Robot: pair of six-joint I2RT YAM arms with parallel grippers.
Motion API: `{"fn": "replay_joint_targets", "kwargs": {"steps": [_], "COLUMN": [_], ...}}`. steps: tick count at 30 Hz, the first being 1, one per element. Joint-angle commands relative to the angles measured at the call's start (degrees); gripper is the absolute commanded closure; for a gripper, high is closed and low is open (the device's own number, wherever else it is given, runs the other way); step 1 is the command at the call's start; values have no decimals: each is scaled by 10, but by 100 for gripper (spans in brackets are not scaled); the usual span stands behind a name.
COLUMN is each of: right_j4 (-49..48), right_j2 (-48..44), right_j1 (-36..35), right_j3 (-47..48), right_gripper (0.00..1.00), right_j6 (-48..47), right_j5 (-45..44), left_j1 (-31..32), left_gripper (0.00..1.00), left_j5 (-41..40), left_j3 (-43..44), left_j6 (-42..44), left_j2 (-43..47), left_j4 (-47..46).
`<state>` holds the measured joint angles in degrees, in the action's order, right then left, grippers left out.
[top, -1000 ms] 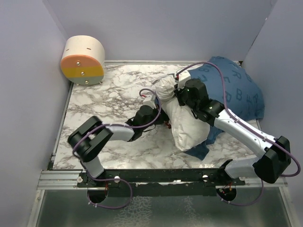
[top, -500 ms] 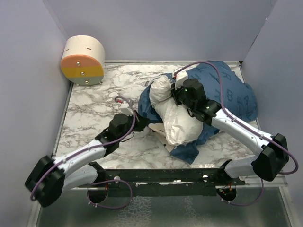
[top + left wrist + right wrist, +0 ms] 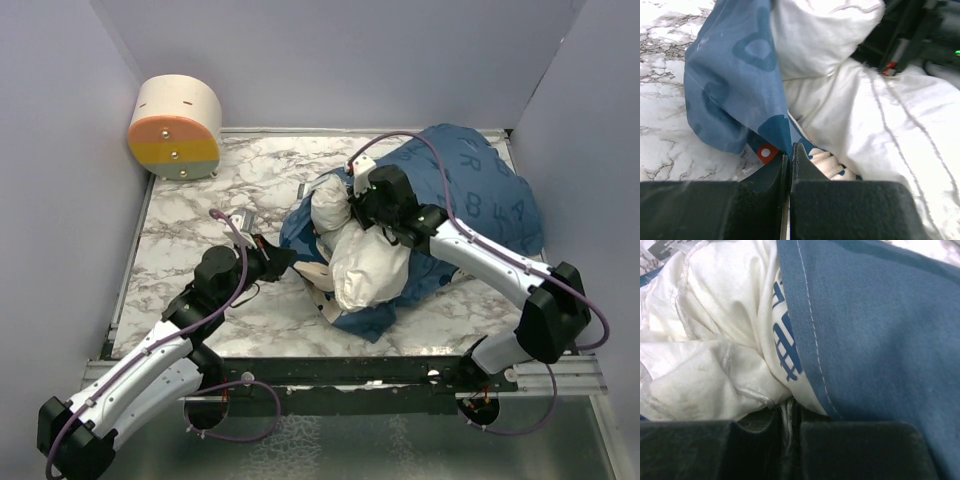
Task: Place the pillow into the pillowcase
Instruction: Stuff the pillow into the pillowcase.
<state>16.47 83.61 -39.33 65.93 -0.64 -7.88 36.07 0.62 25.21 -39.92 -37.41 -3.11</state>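
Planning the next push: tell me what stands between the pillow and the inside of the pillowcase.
Nothing visible does. The pillow lies partly inside the pillowcase, whose edge the left gripper pinches shut.

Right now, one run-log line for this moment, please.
left gripper: shut on pillowcase edge | right gripper: shut on pillow | pillow: partly outside pillowcase | task: unfinished
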Motion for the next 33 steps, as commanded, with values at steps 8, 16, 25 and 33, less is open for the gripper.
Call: {"fn": "replay_joint_targets", "kwargs": {"steps": [8, 16, 25, 33], "right_j4": [140, 51, 29, -23], "right_j2": [118, 26, -130, -124], "right_j1": [19, 11, 11, 1], "right_j3": [-21, -57, -13, 64], "right_gripper": [81, 54, 26, 11], "right_j6": [-21, -39, -33, 14], "right_j5": [18, 355, 456, 494], "left_j1": [-15, -16, -17, -17], "left_gripper": [100, 100, 100, 100], "left_j5": [13, 76, 84, 101], "left_j3": [191, 51, -23, -22], "left_j6": [60, 7, -6, -12], "left_j2": [-10, -72, -34, -39], "left_j4": [23, -77, -89, -100]}}
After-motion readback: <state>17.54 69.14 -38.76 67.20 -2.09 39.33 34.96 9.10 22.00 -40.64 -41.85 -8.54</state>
